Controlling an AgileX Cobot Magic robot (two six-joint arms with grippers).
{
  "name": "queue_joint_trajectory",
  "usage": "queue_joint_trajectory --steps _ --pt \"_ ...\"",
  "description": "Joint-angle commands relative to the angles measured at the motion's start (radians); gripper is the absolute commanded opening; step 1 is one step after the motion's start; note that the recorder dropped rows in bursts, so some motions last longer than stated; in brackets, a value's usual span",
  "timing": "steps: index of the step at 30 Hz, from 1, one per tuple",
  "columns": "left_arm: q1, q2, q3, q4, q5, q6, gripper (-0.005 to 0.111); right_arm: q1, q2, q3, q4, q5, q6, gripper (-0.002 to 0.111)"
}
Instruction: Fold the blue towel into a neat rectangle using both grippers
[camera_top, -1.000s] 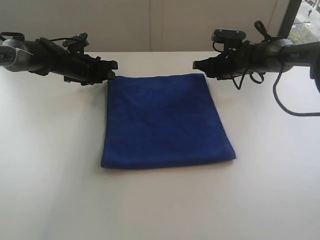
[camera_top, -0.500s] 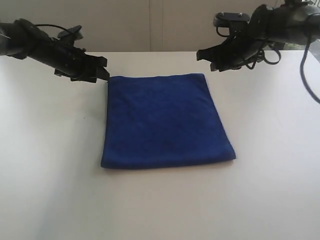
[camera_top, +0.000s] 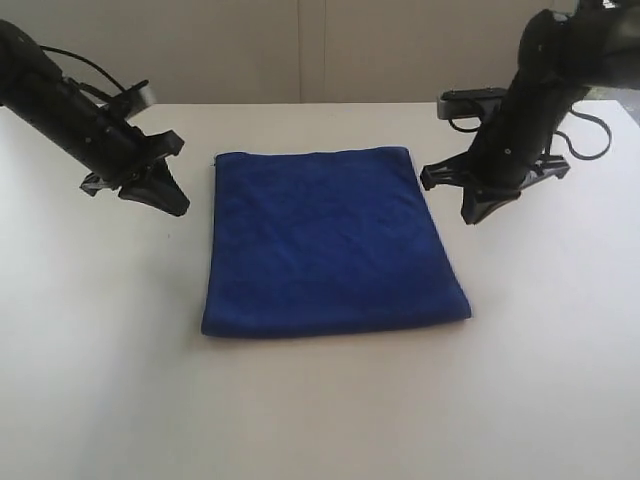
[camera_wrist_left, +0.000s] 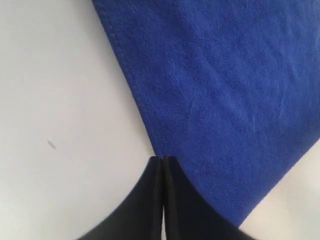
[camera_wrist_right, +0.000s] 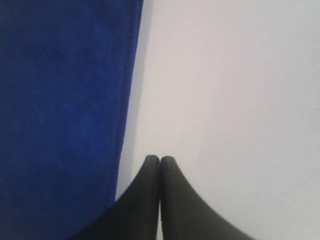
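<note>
Fingers (camera_wrist_left: 150, 200) of the left gripper (camera_top: 176, 206) are pressed together with nothing between them, their tips just beside the left edge of the blue towel (camera_top: 330, 240). On the other arm, the fingers (camera_wrist_right: 145, 200) of the right gripper (camera_top: 472, 214) are likewise closed and empty, pointing down at the bare table (camera_top: 100, 380) just off the towel's right edge. Neither gripper's tips touch the tabletop; both are held above it.

Between the two arms the towel lies flat in the middle of the white table, its far edge straight and level with the grippers. Its near edge looks rounded and thick, like a fold line. The left arm slants in from the far left and the right arm drops in steeply from the far right, so each gripper stands outside the cloth near a far corner.

Neither gripper has any cloth in hand. The towel reads as already doubled, so this looks like the gap between folds. If another fold is wanted, the next move calls for both pairs of fingers to spread and each to pinch a corner on the same side. The two must then carry that edge across together, so that the layers land square and do not skew.
</note>
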Motion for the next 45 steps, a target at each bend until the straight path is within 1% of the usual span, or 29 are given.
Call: queue_joint_trajectory --steps 1,5,7,9,11,14,18,27,31,35,45 --pt "-0.060 -0.137 0.133 -0.007 -0.083 0.032 0.000 0.008 -0.116 0.148 0.011 -0.080 -0.029 0.000" --pt "-0.152 -0.210 0.223 -0.007 -0.197 0.052 0.000 0.068 -0.172 0.242 0.061 -0.147 -0.122 0.000" --pt "-0.198 -0.207 0.257 -0.007 -0.259 0.052 0.000 0.104 -0.174 0.275 0.059 -0.180 -0.124 0.000" --pt "-0.238 -0.191 0.284 -0.007 -0.291 0.052 0.000 0.126 -0.165 0.300 0.059 -0.214 -0.124 0.000" --pt "-0.268 -0.169 0.306 -0.006 -0.304 0.052 0.000 0.139 -0.155 0.325 0.061 -0.249 -0.124 0.000" --pt "-0.290 -0.148 0.334 -0.001 -0.326 0.059 0.000 0.145 -0.146 0.359 0.065 -0.288 -0.124 0.000" --pt "-0.299 -0.137 0.375 0.008 -0.349 0.059 0.000 0.145 -0.145 0.401 0.065 -0.312 -0.119 0.000" --pt "-0.299 -0.131 0.447 0.017 -0.349 0.074 0.000 0.151 -0.145 0.472 0.084 -0.335 -0.073 0.000" --pt "-0.299 -0.131 0.448 0.024 -0.324 0.085 0.000 0.151 -0.145 0.487 0.084 -0.308 -0.044 0.000" --pt "-0.299 -0.131 0.448 0.045 -0.300 0.099 0.000 0.151 -0.153 0.522 0.112 -0.317 -0.025 0.000" --pt "-0.299 -0.131 0.448 0.108 -0.288 0.099 0.000 0.160 -0.189 0.586 0.152 -0.315 -0.003 0.000"
